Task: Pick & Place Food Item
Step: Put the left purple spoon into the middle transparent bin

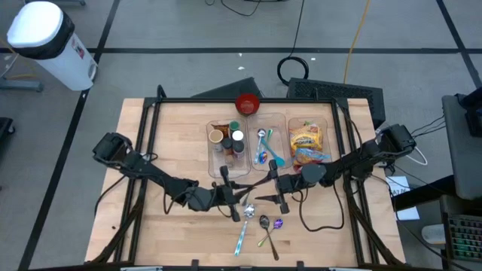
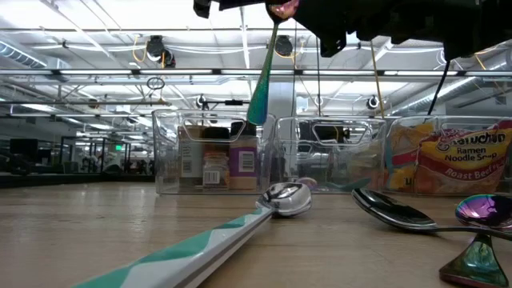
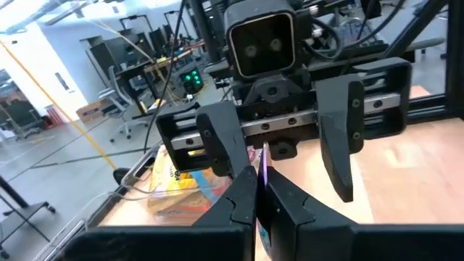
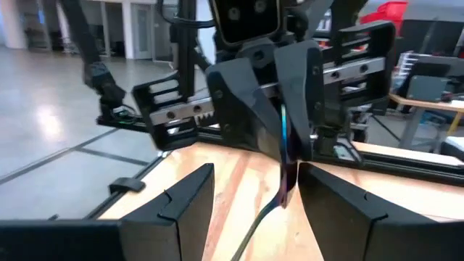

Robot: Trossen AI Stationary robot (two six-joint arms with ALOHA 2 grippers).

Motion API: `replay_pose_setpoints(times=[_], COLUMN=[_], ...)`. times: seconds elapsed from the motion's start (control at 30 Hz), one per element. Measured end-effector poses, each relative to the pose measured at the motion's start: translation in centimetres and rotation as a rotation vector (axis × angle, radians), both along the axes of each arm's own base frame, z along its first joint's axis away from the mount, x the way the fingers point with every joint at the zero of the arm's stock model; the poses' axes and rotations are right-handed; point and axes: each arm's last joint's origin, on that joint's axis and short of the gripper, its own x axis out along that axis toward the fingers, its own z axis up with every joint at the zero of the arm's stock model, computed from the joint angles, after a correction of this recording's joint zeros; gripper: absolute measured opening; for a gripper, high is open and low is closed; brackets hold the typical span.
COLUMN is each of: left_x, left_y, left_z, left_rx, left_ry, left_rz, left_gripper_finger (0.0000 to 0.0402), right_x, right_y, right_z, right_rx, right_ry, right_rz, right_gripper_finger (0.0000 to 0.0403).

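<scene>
ramen packet (image 1: 307, 143) lies in the rightmost clear bin (image 1: 325, 124). left end effector (image 1: 239, 197), clenched on a teal-handled spoon (image 2: 264, 80), faces the released right end effector (image 1: 265, 190); loose spoons (image 1: 263, 229) litter the counter (image 1: 173, 128) below.

ramen packet (image 1: 308, 143) | yellow-orange, lying flat | inside right clear bin (image 1: 328, 124)

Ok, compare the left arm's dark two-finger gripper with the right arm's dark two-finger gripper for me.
The left gripper is shut, while the right gripper stands open. The left gripper pinches a slim teal-handled utensil, which hangs above the wooden table; the right gripper holds nothing. What they share: both are dark two-finger grippers, facing each other closely over the table's front middle.
</scene>
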Motion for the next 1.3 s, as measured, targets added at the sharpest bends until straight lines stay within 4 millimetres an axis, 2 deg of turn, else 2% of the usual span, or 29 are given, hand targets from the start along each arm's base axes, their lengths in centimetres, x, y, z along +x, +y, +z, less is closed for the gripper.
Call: replay_pose_setpoints(times=[0.13, 0.23, 0.37, 0.53, 0.63, 0.97, 1.1, 1.3], left_x=[0.08, 0.07, 0.07, 0.09, 0.08, 0.14, 0.11, -0.29], left_y=[0.18, 0.17, 0.17, 0.09, 0.09, -0.01, -0.02, -0.25], left_z=[0.00, 0.00, 0.00, 0.00, -0.03, -0.21, -0.45, 0.13], left_rx=[-0.009, -0.017, -0.024, -0.026, -0.036, -0.222, -0.214, -0.212], left_ry=[-0.003, -0.005, -0.007, -0.006, -0.008, -0.032, -0.009, -0.016], left_rz=[0.007, 0.006, 0.006, -0.020, -0.019, -0.070, -0.071, -0.068], left_gripper_finger=[0.0010, 0.0007, 0.0016, 0.0006, 0.0018, 0.0035, 0.0075, 0.0189], right_x=[0.04, 0.04, 0.03, 0.04, 0.04, 0.02, 0.04, -0.63], right_y=[-0.16, -0.15, -0.14, -0.15, -0.16, -0.10, -0.13, -0.52], right_z=[0.00, 0.01, 0.01, -0.01, -0.07, -0.26, -0.45, 0.53], right_rx=[0.003, 0.003, 0.003, 0.002, -0.008, -0.028, -0.040, -0.059], right_ry=[0.000, 0.000, 0.000, 0.002, 0.006, 0.024, 0.040, 0.067], right_rz=[-0.052, -0.049, -0.046, -0.046, -0.051, -0.040, -0.042, -0.027], right_gripper_finger=[0.0184, 0.0163, 0.0119, 0.0052, 0.0015, 0.0004, 0.0000, 0.0000])
